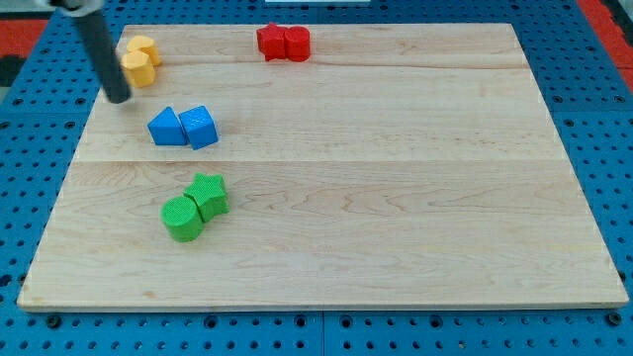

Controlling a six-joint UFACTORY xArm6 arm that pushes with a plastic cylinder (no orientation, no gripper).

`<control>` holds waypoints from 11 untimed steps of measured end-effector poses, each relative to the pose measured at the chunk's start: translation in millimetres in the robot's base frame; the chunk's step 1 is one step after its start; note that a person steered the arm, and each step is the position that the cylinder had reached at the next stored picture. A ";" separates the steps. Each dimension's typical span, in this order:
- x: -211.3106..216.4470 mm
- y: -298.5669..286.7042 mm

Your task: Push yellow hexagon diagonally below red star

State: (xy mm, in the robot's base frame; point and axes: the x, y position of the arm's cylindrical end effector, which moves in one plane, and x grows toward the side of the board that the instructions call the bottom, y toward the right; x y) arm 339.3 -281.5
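Observation:
Two yellow blocks touch at the view's top left: one (146, 47) nearer the top edge and one (136, 68) just below and left of it. The lower one is the hexagon. Two red blocks touch at the top centre. The left one (269, 41) has a jagged, star-like outline and the right one (297, 44) is blockier. My tip (119, 99) rests on the board just below and left of the lower yellow block, close to it. The dark rod leans up toward the view's top left corner.
A blue triangular block (166, 128) and a blue cube (200, 127) touch just right of and below my tip. A green star (209, 193) and a green cylinder (182, 219) touch lower down. The wooden board (415, 198) lies on a blue pegboard.

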 end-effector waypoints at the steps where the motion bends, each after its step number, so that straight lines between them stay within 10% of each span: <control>1: -31.5 -11.7; 3: -35.3 49.3; 6: -89.3 -22.4; 9: -51.5 126.0; 11: -23.7 113.2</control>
